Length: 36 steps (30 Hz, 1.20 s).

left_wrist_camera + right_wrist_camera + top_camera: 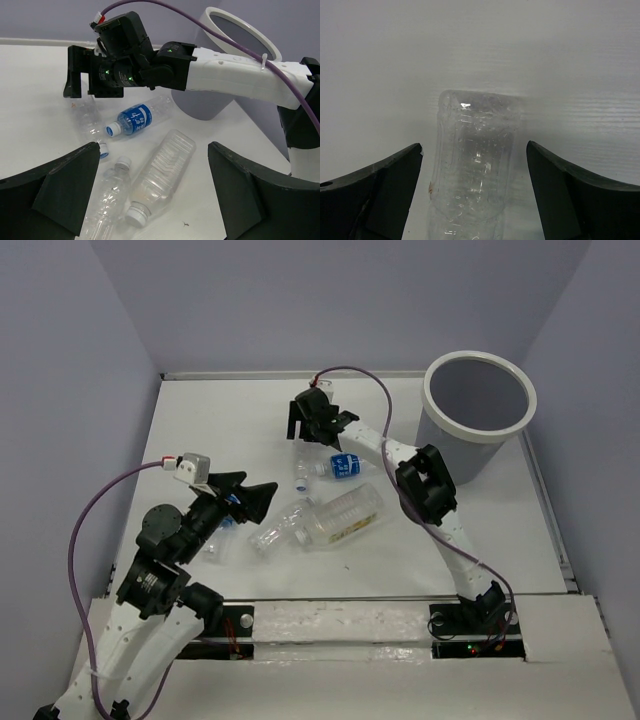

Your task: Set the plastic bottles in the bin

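Several clear plastic bottles lie mid-table: a bare one (303,468), a blue-labelled one (341,467), a large wide one (345,515), a small bare one (273,530) and one more (221,541) by my left arm. The grey bin (480,415) with a white rim stands at the back right. My right gripper (299,424) is open, its jaws either side of the bare bottle's base (475,165) without touching it. My left gripper (255,490) is open and empty, facing the large bottle (162,172) and the small bare one (105,200).
The right arm (235,75) reaches across the table between the bottles and the bin (245,35). Lilac walls close in the table at the left, back and right. A purple cable (360,375) loops above the right wrist.
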Motion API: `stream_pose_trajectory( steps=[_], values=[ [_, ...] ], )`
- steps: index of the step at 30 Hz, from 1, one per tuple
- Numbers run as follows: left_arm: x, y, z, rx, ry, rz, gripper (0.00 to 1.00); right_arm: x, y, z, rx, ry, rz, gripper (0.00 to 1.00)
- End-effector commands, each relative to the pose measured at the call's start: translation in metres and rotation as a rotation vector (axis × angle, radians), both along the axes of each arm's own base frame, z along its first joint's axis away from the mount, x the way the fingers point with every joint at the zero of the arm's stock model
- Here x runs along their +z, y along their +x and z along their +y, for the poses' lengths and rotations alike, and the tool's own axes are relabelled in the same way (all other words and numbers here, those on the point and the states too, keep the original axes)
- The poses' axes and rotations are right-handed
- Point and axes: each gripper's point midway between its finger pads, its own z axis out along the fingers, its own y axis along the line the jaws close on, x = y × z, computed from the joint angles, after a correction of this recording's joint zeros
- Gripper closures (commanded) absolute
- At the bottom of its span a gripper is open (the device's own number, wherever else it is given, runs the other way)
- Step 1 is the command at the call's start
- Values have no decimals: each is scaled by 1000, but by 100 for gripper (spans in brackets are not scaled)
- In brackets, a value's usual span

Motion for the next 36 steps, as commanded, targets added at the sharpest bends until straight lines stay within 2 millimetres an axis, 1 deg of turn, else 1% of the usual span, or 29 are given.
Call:
stream_pose_trajectory(
  steps=[1,5,6,7,8,9,10,11,12,14,15,16,17,18,19,20,22,23,25,26,27,28,29,31,32,33,34,35,36],
  values=[
    [28,-4,4,8,-25,-77,1,6,2,20,5,53,-5,12],
    [25,-3,3,5,-18,-67,1,5,3,23,-6,71,-2,22],
    [25,-3,2,4,-14,-67,1,6,4,24,-8,76,-7,29],
    [23,-1,1,1,-10,-59,1,9,5,24,-9,81,-15,33],
    [21,0,1,2,-5,-55,1,16,7,26,-10,94,-29,37],
    [20,0,0,1,-2,-50,1,24,9,28,-12,113,-42,46],
    [20,1,0,1,0,-46,1,30,10,30,-11,130,-55,50],
    [18,2,-1,2,5,-40,1,56,14,38,6,195,-104,55],
    [17,3,-1,4,6,-37,1,67,14,42,15,227,-125,56],
    [16,5,-1,7,13,-32,1,99,15,49,39,304,-181,57],
    [15,6,-1,8,15,-28,1,139,15,55,69,381,-247,57],
    [13,7,-1,13,17,-20,1,155,12,57,81,412,-271,57],
    [11,8,-1,14,21,-13,1,181,11,58,95,459,-323,57],
    [10,9,0,20,24,-10,1,219,4,50,102,487,-378,57],
    [9,10,0,23,27,-6,1,243,1,45,104,507,-431,57],
    [7,12,0,26,30,1,1,255,-1,35,81,496,-470,57],
    [3,13,-1,24,41,16,2,286,-8,10,59,425,-570,57],
    [-3,15,-3,20,51,34,2,315,-17,-19,-9,397,-632,59],
    [-9,15,-8,-4,56,60,2,344,-30,-52,-43,286,-729,59],
    [-17,18,-12,-15,69,90,2,382,-46,-83,-84,278,-803,60],
    [-19,18,-16,-33,74,104,2,381,-47,-110,-140,170,-839,60],
    [-27,22,-22,-47,90,138,2,391,-52,-131,-179,133,-871,60],
    [-25,22,-27,-74,92,146,2,406,-64,-164,-234,77,-916,60],
    [-29,23,-34,-108,102,171,2,419,-73,-203,-297,40,-950,60],
    [-34,26,-39,-122,108,194,2,424,-71,-236,-356,19,-964,60],
    [-29,26,-42,-134,104,190,2,434,-83,-263,-378,-38,-992,60],
    [-30,27,-43,-134,104,196,2,439,-85,-286,-414,-71,-1010,60],
    [-30,30,-44,-130,102,203,2,447,-85,-330,-512,-121,-1037,60],
    [-25,33,-44,-118,98,190,2,450,-89,-352,-555,-161,-1045,61]
  ],
)
